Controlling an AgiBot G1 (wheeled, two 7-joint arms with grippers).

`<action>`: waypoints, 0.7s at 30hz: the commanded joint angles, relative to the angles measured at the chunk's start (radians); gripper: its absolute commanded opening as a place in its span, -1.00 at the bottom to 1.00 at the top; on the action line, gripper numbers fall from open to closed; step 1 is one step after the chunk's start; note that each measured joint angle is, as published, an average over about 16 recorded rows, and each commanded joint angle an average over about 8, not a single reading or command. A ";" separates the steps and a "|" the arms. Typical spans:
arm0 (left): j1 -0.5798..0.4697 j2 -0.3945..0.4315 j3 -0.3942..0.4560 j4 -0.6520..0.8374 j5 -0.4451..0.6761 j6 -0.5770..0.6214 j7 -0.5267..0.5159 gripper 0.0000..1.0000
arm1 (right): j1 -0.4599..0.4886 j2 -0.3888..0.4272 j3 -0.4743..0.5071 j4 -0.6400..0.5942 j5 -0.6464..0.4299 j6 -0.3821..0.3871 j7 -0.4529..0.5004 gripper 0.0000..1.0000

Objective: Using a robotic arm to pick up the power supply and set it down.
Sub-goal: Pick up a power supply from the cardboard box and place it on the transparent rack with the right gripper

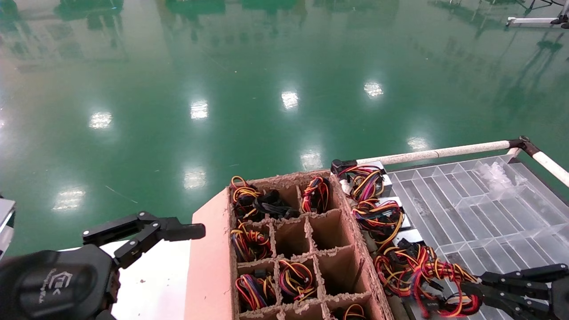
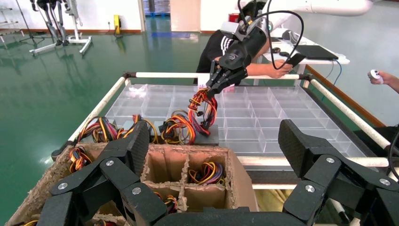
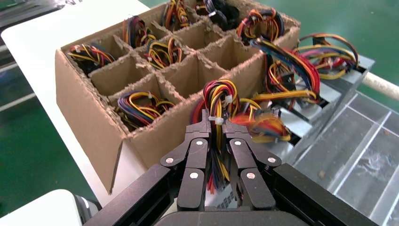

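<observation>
My right gripper (image 3: 215, 125) is shut on the red, yellow and black wire bundle (image 3: 219, 98) of a power supply. In the head view that gripper (image 1: 482, 284) is at the lower right, with the bundle (image 1: 422, 271) pulled toward it. From the left wrist view, the right gripper (image 2: 220, 84) holds the wires (image 2: 202, 106) up above the grey power supply body (image 2: 207, 136), which lies at the tray's edge beside the cardboard box. My left gripper (image 2: 214, 146) is open and holds nothing. It hovers at the box's left side (image 1: 178, 231).
The brown cardboard divider box (image 1: 289, 235) holds wire bundles in several cells. More power supplies (image 1: 386, 182) line its right side. A clear compartment tray (image 1: 489, 209) with a white tube rail (image 1: 444, 153) lies to the right. A person (image 2: 263, 66) sits beyond the tray.
</observation>
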 commanded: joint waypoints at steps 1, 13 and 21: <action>0.000 0.000 0.000 0.000 0.000 0.000 0.000 1.00 | -0.003 -0.001 -0.005 -0.014 0.001 0.001 -0.010 -0.27; 0.000 0.000 0.000 0.000 0.000 -0.001 0.000 1.00 | -0.030 0.056 -0.019 -0.159 -0.032 0.141 -0.057 1.00; 0.000 0.000 0.000 0.001 -0.001 -0.001 0.000 1.00 | -0.045 0.081 -0.031 -0.231 -0.078 0.236 -0.075 1.00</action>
